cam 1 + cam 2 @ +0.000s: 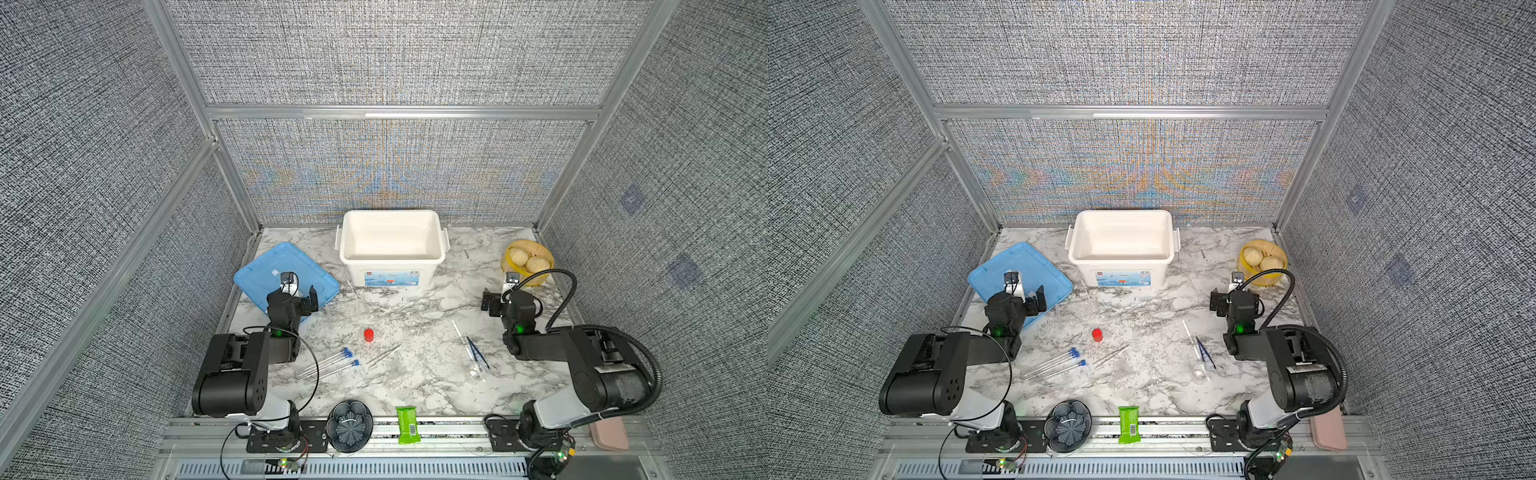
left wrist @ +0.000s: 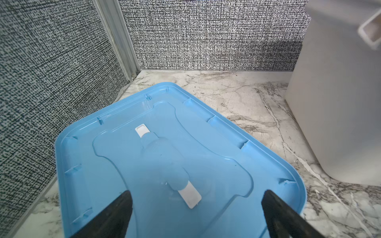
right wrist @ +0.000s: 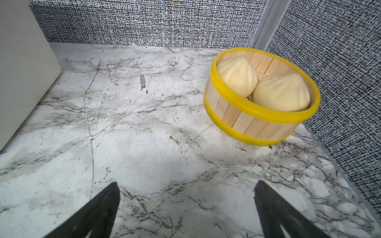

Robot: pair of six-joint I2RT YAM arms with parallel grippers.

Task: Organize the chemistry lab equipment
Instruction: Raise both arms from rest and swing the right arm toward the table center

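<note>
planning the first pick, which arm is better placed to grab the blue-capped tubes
Left. The blue-capped tubes lie on the left part of the table, beside the left arm. The left gripper is open over the blue lid; the right gripper, also open, is across the table near the steamer basket.

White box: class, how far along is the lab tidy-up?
Done: nothing; the white box looks empty, blue lid off beside it. In hand: nothing; left claw and right claw open. To do: blue-capped tubes, red-capped vial, silver tweezers, dark blue tweezers, dropper on the table.

Wht/grey marble-veined table (image 1: 436, 386); blue lid (image 1: 262, 266); wht bin (image 1: 357, 268); red-capped vial (image 1: 368, 335); green packet (image 1: 407, 424); yellow-rimmed steamer (image 3: 263, 116); speckled grey walls (image 1: 374, 62).
</note>
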